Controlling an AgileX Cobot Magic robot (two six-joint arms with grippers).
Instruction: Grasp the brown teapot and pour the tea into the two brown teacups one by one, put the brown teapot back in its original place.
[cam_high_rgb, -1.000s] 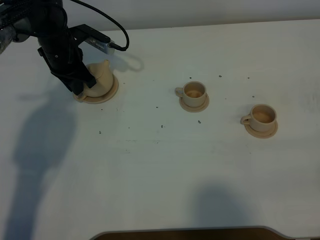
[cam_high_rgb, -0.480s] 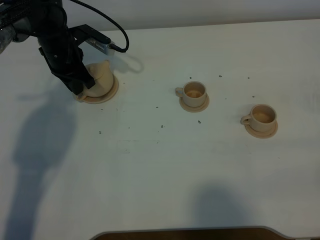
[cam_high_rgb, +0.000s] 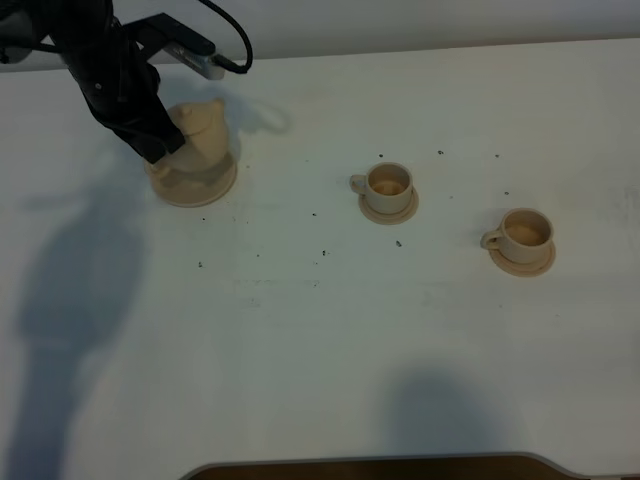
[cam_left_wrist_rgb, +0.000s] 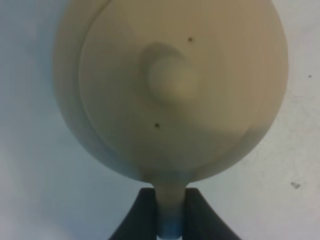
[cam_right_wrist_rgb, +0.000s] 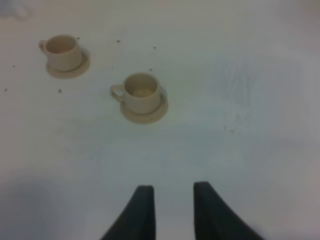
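Lifting step: the left tool (cam_left_wrist_rgb: 170, 212) pinches the brown teapot (cam_high_rgb: 203, 135) by its handle, just above the saucer (cam_high_rgb: 214, 188). Next, carry it level to the nearer teacup (cam_high_rgb: 389, 182).

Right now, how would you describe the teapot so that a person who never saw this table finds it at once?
On the white table, look to the far left corner, at the dark left tool. It pinches the handle of the pale tan teapot over a wide saucer. Unlike the two small open cups further right, it is bigger, round-bellied and has a knobbed lid.
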